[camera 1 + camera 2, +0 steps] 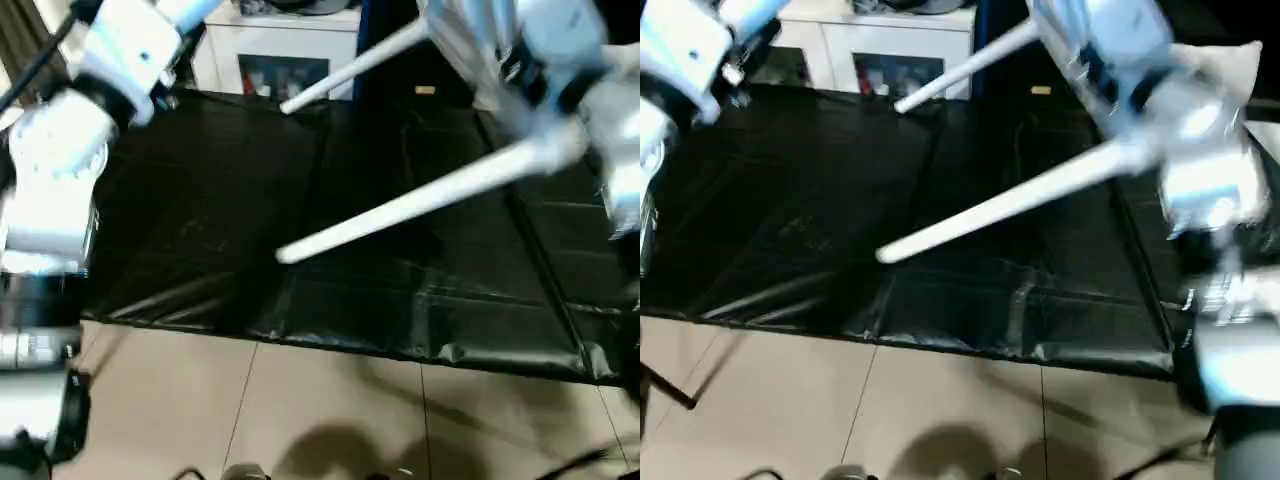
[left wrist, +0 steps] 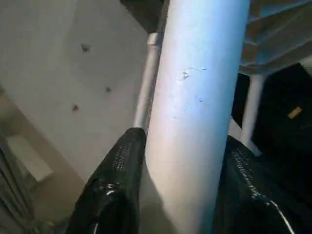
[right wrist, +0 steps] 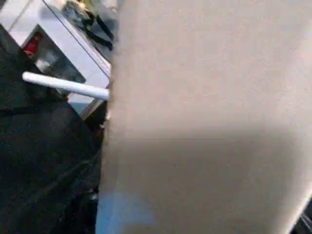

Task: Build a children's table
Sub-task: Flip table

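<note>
The children's table hangs tipped in the air above the mat, and its ribbed underside (image 2: 278,29) shows by my left wrist. One white leg (image 1: 430,200) slants down toward the mat's middle. A second leg (image 1: 350,70) points toward the cabinet. My left gripper (image 2: 184,136) has a black finger (image 2: 122,161) pressed on each side of a thick white leg (image 2: 195,73). My right arm (image 1: 560,70) reaches up at the table's right side. A broad pale table surface (image 3: 204,97) lies right against that wrist, hiding the gripper.
A black mat (image 1: 200,220) covers the floor ahead, its front edge (image 1: 330,345) meeting tan tiles (image 1: 300,420). A white cabinet (image 1: 280,50) stands behind the mat. A small yellow piece (image 1: 425,90) lies at the mat's far side.
</note>
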`<state>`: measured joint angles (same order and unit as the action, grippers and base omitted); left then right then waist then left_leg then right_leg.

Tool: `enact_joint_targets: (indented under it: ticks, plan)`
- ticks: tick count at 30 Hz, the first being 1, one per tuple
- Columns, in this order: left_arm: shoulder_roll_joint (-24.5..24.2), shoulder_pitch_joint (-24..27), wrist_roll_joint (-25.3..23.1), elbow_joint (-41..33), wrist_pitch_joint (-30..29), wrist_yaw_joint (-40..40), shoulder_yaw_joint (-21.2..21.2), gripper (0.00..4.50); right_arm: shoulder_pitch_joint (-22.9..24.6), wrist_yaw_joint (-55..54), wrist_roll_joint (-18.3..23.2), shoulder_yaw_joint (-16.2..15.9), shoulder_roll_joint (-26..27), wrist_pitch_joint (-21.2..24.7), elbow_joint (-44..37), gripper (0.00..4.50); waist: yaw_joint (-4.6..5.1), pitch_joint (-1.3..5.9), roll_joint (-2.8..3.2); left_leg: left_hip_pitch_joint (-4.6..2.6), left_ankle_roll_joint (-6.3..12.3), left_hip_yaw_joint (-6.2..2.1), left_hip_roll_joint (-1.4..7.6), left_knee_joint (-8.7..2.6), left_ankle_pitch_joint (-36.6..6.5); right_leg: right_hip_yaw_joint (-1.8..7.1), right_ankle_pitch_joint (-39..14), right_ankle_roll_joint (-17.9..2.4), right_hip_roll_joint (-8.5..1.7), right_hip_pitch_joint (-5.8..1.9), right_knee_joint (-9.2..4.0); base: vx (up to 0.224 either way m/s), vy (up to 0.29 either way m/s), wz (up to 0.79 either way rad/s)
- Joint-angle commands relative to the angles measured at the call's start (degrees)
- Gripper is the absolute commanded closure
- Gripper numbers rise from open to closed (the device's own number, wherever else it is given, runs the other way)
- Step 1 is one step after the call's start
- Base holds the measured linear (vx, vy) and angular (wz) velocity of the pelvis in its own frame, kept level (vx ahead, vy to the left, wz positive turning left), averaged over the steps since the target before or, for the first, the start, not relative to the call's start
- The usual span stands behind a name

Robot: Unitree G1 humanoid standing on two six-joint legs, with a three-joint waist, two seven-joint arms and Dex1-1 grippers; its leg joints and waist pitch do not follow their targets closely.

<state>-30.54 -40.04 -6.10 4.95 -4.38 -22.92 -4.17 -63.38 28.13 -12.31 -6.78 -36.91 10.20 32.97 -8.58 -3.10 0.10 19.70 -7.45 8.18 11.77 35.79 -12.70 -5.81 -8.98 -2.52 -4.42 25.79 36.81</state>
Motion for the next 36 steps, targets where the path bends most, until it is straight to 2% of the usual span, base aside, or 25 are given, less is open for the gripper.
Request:
enact_joint_targets:
  ticks: [1, 2, 3, 6, 7, 9, 12, 13, 14, 15, 16, 17, 19, 22, 24, 25, 27, 28, 29, 30, 31, 32, 33, 34, 36]
  plan:
    - [2.4, 2.3, 3.0, 2.0, -4.2, -2.7, 3.2, 2.73, -1.3, 8.5, -0.7, -5.1, 0.5, -6.6, -0.5, 2.44, 0.36, 3.90, -1.70, 1.04, 3.35, 1.43, -0.83, -2.93, -7.5, 1.98, -28.7, -0.5, -2.18, -3.76, -5.85, 0.000, 0.000, 0.00]
    - [2.5, 2.5, 3.2, 1.6, -4.5, -2.7, 3.1, 2.75, -1.6, 9.8, -0.4, -5.2, 0.5, -7.4, 0.0, 2.44, 0.23, 3.86, -1.54, 0.90, 3.47, 1.47, -0.86, -2.90, -7.6, 1.99, -28.7, -0.5, -2.02, -3.52, -5.99, 0.000, 0.000, 0.00]
    - [2.8, 3.0, 3.6, 0.6, -5.5, -3.0, 2.9, 2.78, -2.0, 13.0, 0.8, -5.4, 0.4, -10.1, 0.7, 1.89, 0.41, 3.82, -1.83, 0.88, 3.51, 1.54, -0.66, -2.93, -8.1, 2.05, -28.3, -0.9, -1.97, -3.41, -5.96, 0.000, 0.000, 0.00]
    - [3.2, 3.9, 3.9, -1.5, -7.9, -3.1, 2.4, 2.81, -3.4, 13.9, 3.3, -3.6, 1.6, -14.7, 4.0, 1.68, 0.48, 3.73, -1.56, 1.17, 3.71, 1.28, -0.31, -2.98, -10.2, 1.96, -28.0, -1.8, -2.32, -3.44, -5.69, 0.000, 0.000, 0.00]
    - [3.4, 4.1, 4.1, -2.0, -8.6, -3.0, 2.2, 2.81, -3.8, 14.2, 3.5, -3.4, 1.8, -16.7, 5.0, 1.68, 0.59, 3.56, -1.62, 1.30, 3.62, 1.24, -0.48, -3.07, -10.9, 1.81, -29.4, -0.9, -2.22, -3.54, -6.03, 0.000, 0.000, 0.00]
    - [4.2, 4.8, 5.0, -3.2, -11.1, -2.5, 1.6, 2.85, -4.0, 14.5, 4.5, -3.0, 2.2, -23.3, 6.3, 1.35, 0.69, 3.50, -1.61, 0.85, 3.18, 1.17, -0.40, -3.08, -12.9, 1.59, -31.8, -0.2, -2.37, -3.20, -6.50, 0.000, 0.000, 0.00]
    - [4.3, 5.1, 5.3, -3.4, -11.6, -2.5, 1.6, 2.86, -3.8, 13.2, 4.1, -3.0, 2.2, -27.2, 6.3, 1.20, 0.89, 3.43, -1.45, 0.29, 2.97, 0.98, -0.53, -3.09, -16.4, 0.96, -34.6, 1.0, -2.25, -3.03, -7.31, 0.000, 0.000, 0.00]
    - [4.3, 5.2, 5.3, -3.5, -11.7, -2.6, 1.6, 2.86, -3.8, 13.0, 4.2, -2.9, 2.2, -28.6, 6.4, 1.20, 1.05, 3.36, -1.50, 0.38, 2.95, 0.79, -0.47, -3.25, -17.1, 0.71, -35.1, 1.5, -2.29, -3.26, -7.41, 0.000, 0.000, 0.00]
    - [4.2, 5.6, 5.1, -3.4, -11.8, -2.8, 1.6, 2.86, -3.9, 11.8, 5.9, -0.9, 2.9, -30.8, 6.0, 1.08, 1.10, 3.37, -1.12, 0.38, 2.87, 0.69, -0.52, -3.25, -17.5, 0.60, -35.3, 1.7, -2.30, -3.30, -7.48, 0.000, 0.000, 0.00]
    - [4.3, 5.7, 4.9, -3.4, -12.0, -2.9, 1.5, 2.86, -4.1, 11.7, 7.3, 0.4, 3.4, -32.7, 5.8, 0.95, 1.37, 3.48, -1.39, 0.63, 2.87, 0.61, -0.57, -3.31, -17.8, 0.45, -35.6, 2.4, -2.35, -3.53, -7.61, 0.000, 0.000, 0.00]
    - [4.2, 5.7, 4.8, -3.3, -12.0, -3.0, 1.5, 2.86, -4.3, 10.6, 8.7, 2.1, 4.0, -34.6, 5.1, 0.88, 1.34, 3.53, -1.01, 0.46, 2.89, 0.48, -0.49, -3.38, -18.4, 0.31, -35.6, 2.5, -2.44, -3.47, -7.80, 0.000, 0.000, 0.00]
    - [4.2, 5.8, 4.7, -3.1, -12.0, -3.1, 1.5, 2.86, -4.3, 10.5, 10.6, 3.7, 4.6, -35.9, 4.3, 0.82, 1.44, 3.61, -1.14, 0.43, 3.01, 0.55, -0.47, -3.39, -18.5, 0.31, -35.2, 2.6, -2.43, -3.48, -7.91, 0.000, 0.000, 0.00]
    - [4.1, 5.8, 4.3, -2.7, -11.8, -3.7, 1.9, 2.89, -3.8, 11.5, 15.8, 6.7, 6.1, -38.8, 1.3, 0.52, 1.34, 3.89, -0.79, 0.38, 3.54, 0.29, -0.02, -3.87, -17.9, 0.39, -30.9, 0.9, -2.58, -3.82, -7.44, 0.000, 0.000, 0.00]
    - [3.9, 5.9, 3.8, -2.0, -10.8, -4.2, 2.4, 2.91, -2.4, 13.3, 20.9, 8.7, 7.7, -38.6, -2.2, 0.40, 0.96, 3.77, -0.49, -0.23, 3.94, 0.30, 0.37, -4.20, -19.2, 0.89, -28.6, -1.4, -2.61, -3.37, -7.35, 0.000, 0.000, 0.00]
    - [3.9, 6.0, 3.9, -1.3, -9.6, -4.2, 2.2, 2.94, 1.0, 12.9, 24.8, 9.9, 9.5, -35.1, -6.6, 0.10, 0.85, 3.38, -0.10, -0.50, 3.60, 0.32, 0.50, -4.57, -20.2, 1.22, -27.9, -2.1, -2.54, -3.38, -7.55, 0.000, 0.000, 0.00]
    - [3.8, 6.2, 3.9, -0.9, -8.9, -4.4, 2.3, 2.94, 3.0, 12.2, 26.3, 10.5, 10.5, -33.3, -8.7, 0.10, 1.10, 3.22, 0.03, -0.86, 2.92, 0.05, 0.55, -4.73, -22.8, 0.92, -29.9, -2.0, -2.63, -3.40, -7.65, 0.000, 0.000, 0.00]
    - [3.3, 6.8, 3.4, -0.4, -7.4, -4.9, 2.4, 2.96, 8.8, 10.2, 29.9, 11.5, 13.3, -29.0, -13.3, 0.01, 1.26, 3.39, 0.37, -0.54, 2.13, -0.39, 0.54, -5.27, -23.4, 0.99, -29.7, -1.3, -2.92, -4.33, -7.78, 0.000, 0.000, 0.00]
    - [3.3, 6.8, 3.4, -0.4, -7.4, -4.9, 2.4, 2.96, 9.2, 10.0, 30.1, 11.5, 13.5, -28.8, -13.5, 0.01, 1.26, 3.47, 0.18, -0.51, 2.10, -0.43, 0.45, -5.31, -23.0, 0.95, -29.5, -1.1, -2.99, -4.51, -7.78, 0.000, 0.000, 0.00]
    - [3.3, 7.0, 3.5, -0.3, -7.1, -5.0, 2.3, 2.96, 13.1, 8.3, 32.2, 12.1, 15.3, -26.8, -16.0, 0.00, 1.11, 3.46, 0.86, -0.74, 1.82, -0.65, 0.46, -5.33, -23.6, 0.93, -29.7, -1.3, -3.07, -4.43, -7.72, 0.000, 0.000, 0.00]
    - [3.2, 7.1, 3.5, -0.2, -6.8, -5.0, 2.2, 2.96, 15.3, 7.5, 33.4, 12.3, 16.2, -25.6, -17.3, 0.00, 1.26, 3.50, 0.53, -1.03, 1.85, -0.47, 0.35, -5.28, -23.8, 0.89, -30.2, -1.0, -3.14, -4.42, -8.19, 0.000, 0.000, 0.00]
    - [2.9, 7.2, 3.5, 0.2, -5.9, -5.3, 2.1, 2.96, 19.7, 6.1, 34.4, 12.3, 17.7, -24.4, -18.9, 0.00, 1.13, 3.56, 0.83, -0.80, 1.86, -0.57, 0.23, -5.37, -22.7, 0.95, -29.6, -1.0, -3.18, -4.79, -8.29, 0.000, 0.000, 0.00]
    - [2.6, 7.2, 3.4, 0.6, -5.2, -5.3, 2.2, 2.96, 22.5, 5.0, 34.4, 12.2, 18.5, -24.1, -19.5, 0.00, 0.83, 3.57, 1.30, -1.01, 1.75, -0.59, 0.26, -5.38, -22.6, 0.96, -29.6, -1.1, -3.35, -4.55, -8.16, 0.000, 0.000, 0.00]
    - [2.4, 7.1, 3.4, 0.9, -4.5, -5.6, 2.3, 2.96, 25.4, 3.4, 34.0, 12.3, 19.4, -23.9, -19.8, 0.00, 1.01, 3.78, 0.95, -1.00, 1.59, -0.62, 0.19, -5.43, -22.1, 0.93, -29.3, -1.3, -3.27, -4.82, -8.03, 0.000, 0.000, 0.00]
    - [2.1, 7.0, 3.6, 1.3, -3.7, -5.9, 2.3, 2.96, 28.5, 2.1, 34.2, 12.4, 20.5, -23.3, -21.1, 0.00, 0.79, 3.94, 0.66, -0.35, 1.62, -0.60, 0.14, -5.52, -19.5, 1.07, -27.9, -1.5, -3.36, -5.35, -7.71, 0.000, 0.000, 0.00]
    - [1.6, 6.7, 3.7, 2.0, -2.6, -6.4, 2.3, 2.96, 34.0, -0.3, 36.5, 13.0, 22.9, -20.3, -24.6, 0.00, 0.52, 3.87, 1.23, -0.41, 1.85, -0.31, -0.01, -5.50, -17.3, 1.35, -27.4, -1.4, -3.29, -5.05, -7.91, 0.000, 0.000, 0.00]
